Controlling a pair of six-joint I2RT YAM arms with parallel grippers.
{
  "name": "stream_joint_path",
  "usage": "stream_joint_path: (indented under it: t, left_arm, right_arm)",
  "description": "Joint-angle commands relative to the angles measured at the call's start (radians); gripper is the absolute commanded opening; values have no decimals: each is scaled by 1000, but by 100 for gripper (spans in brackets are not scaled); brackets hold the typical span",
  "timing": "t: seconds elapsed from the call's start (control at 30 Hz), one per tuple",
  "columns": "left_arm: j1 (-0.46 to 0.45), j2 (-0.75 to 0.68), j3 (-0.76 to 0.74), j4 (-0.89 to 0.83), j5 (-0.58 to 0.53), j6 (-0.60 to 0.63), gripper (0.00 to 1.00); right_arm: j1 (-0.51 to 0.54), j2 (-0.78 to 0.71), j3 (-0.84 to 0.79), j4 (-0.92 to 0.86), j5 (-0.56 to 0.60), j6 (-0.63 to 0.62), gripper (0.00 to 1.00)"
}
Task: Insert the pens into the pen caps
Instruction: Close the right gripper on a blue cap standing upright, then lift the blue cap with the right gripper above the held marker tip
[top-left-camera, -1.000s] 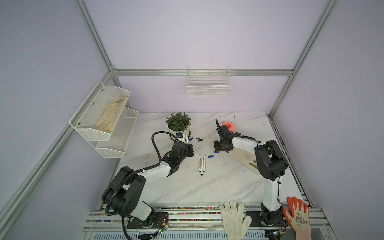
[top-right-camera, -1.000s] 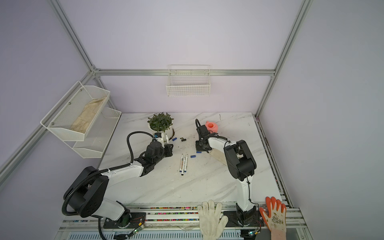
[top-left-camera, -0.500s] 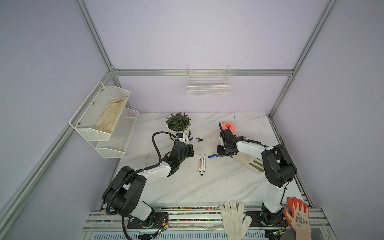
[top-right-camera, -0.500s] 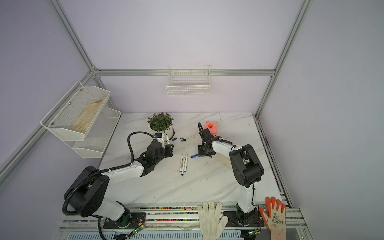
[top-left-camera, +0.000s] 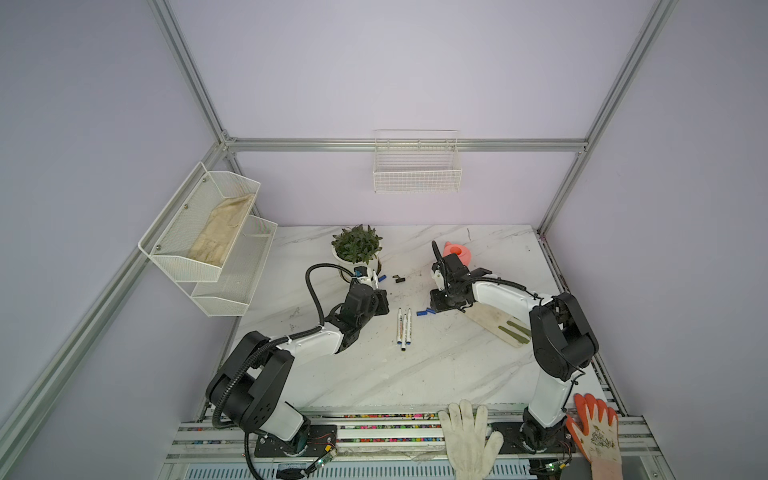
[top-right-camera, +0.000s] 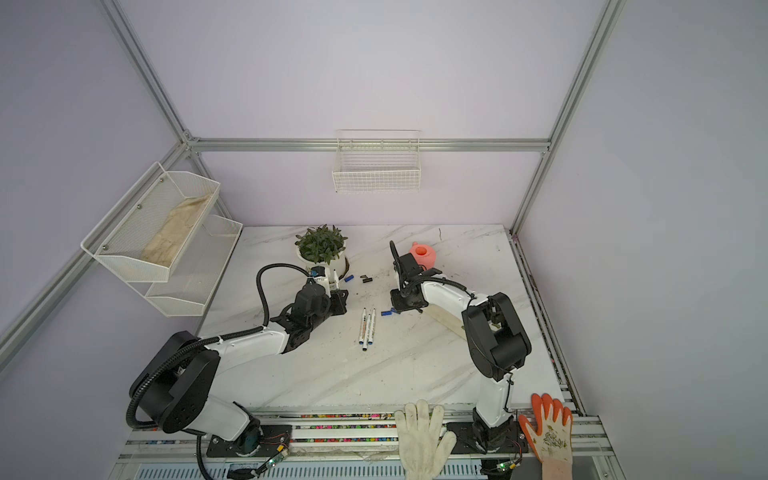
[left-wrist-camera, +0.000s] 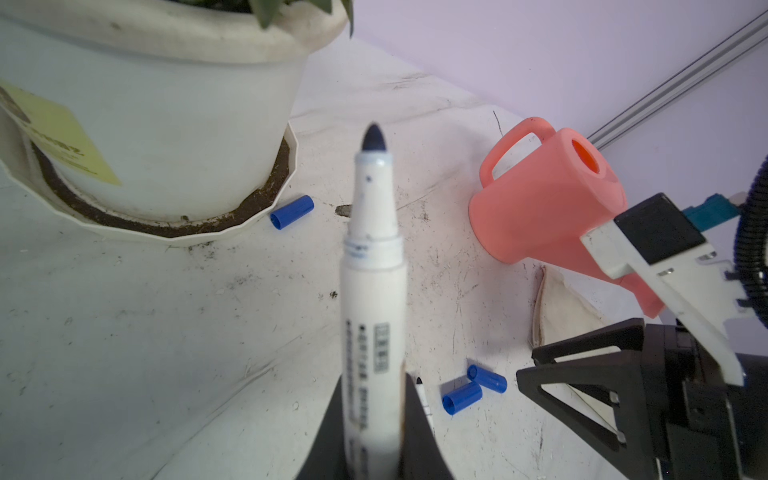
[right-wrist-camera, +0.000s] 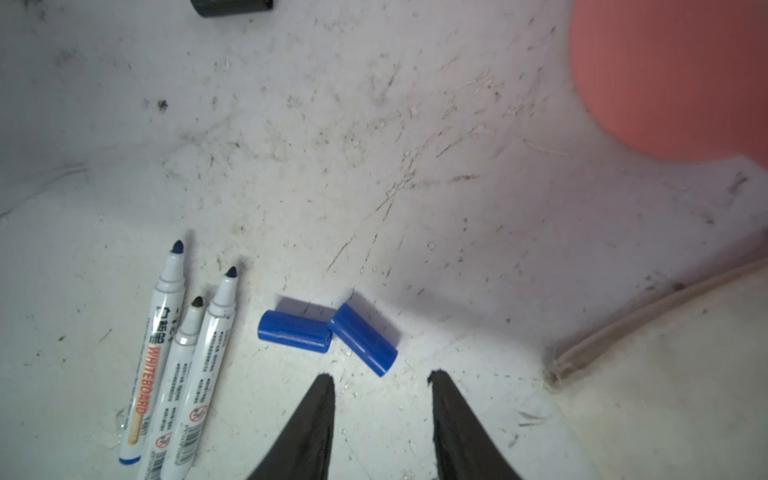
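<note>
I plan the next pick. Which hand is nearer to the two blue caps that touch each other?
Right. The right hand hangs open just beside the caps. The left hand is farther off, beyond the three pens, by the plant pot, shut on a pen.

Four pens (right-wrist-camera: 145, 374), three blue caps (right-wrist-camera: 293, 331), one dark cap (right-wrist-camera: 230, 5), one plant (top-left-camera: 356, 245), one watering can (top-left-camera: 459, 252)
</note>
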Motion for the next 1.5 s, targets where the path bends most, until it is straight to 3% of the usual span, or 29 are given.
stream_joint_path:
  t: [0.0, 1.03, 1.47]
  left_arm:
    - [-6, 3, 29, 15, 8, 4, 0]
    - [-7, -20, 18, -1, -23, 3, 0]
    - [-7, -9, 26, -5, -14, 0, 0]
  right_arm:
    - [19, -7, -7, -55, 55, -53, 42]
    - [55, 183, 95, -26, 142, -116, 41]
    - [55, 215, 113, 2, 109, -46, 12]
